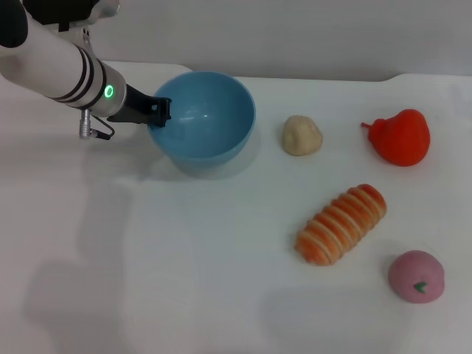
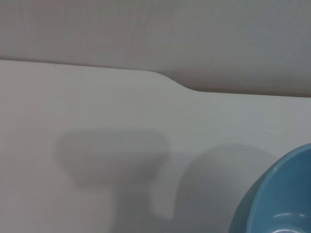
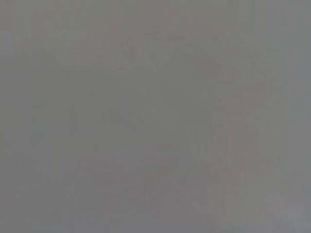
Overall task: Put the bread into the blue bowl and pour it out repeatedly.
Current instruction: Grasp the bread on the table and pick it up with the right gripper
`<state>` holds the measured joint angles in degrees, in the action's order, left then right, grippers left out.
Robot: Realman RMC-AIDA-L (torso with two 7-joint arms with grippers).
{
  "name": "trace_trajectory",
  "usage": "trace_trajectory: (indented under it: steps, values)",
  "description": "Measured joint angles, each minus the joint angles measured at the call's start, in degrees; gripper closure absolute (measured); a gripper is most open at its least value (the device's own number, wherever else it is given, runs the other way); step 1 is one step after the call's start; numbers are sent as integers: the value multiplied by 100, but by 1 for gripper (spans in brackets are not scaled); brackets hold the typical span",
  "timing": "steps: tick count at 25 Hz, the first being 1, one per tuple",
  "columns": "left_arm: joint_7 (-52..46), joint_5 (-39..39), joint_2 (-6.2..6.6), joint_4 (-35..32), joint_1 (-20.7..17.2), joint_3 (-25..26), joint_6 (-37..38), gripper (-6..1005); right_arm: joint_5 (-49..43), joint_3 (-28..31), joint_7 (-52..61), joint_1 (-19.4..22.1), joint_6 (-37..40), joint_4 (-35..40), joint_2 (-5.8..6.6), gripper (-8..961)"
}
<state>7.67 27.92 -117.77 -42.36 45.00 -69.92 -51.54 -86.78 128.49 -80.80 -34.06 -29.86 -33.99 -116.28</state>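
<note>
Pink round toy (image 1: 417, 276) lying nearest. White table (image 1: 184, 280) carrying everything. Blue bowl (image 1: 203, 114) tilting, empty; my left gripper (image 1: 158, 114) gripping its rim, fingers clenched on it, likely to hold it for filling. Bread (image 1: 341, 223) lying on table, well apart. Right gripper staying out of sight; its wrist view showing only grey.

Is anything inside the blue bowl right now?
Nothing shows inside the blue bowl; its near inner wall is hidden by the rim. The bread lies on the table. The left pincer is at the bowl's rim.
</note>
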Motion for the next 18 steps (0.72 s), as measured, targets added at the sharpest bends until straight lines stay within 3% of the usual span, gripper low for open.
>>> trace_trajectory:
  steps: [4, 8, 12, 18]
  values:
    - [-2, 4, 5, -6, 0, 2, 0, 1000, -2365, 2, 2351, -139, -754, -765, 142, 412]
    - [9, 5, 8, -9, 20, 5, 1, 999, -4044, 1, 3511, -428, -1963, -1377, 279, 412]
    - [42, -1, 9, -20, 38, 5, 2, 999, -4674, -91, 3595, -660, -3019, -1937, 321, 413]
    - [53, -27, 9, -81, 6, 5, 2, 1000, -5028, -842, 3067, -1086, -4474, -2283, 437, 413]
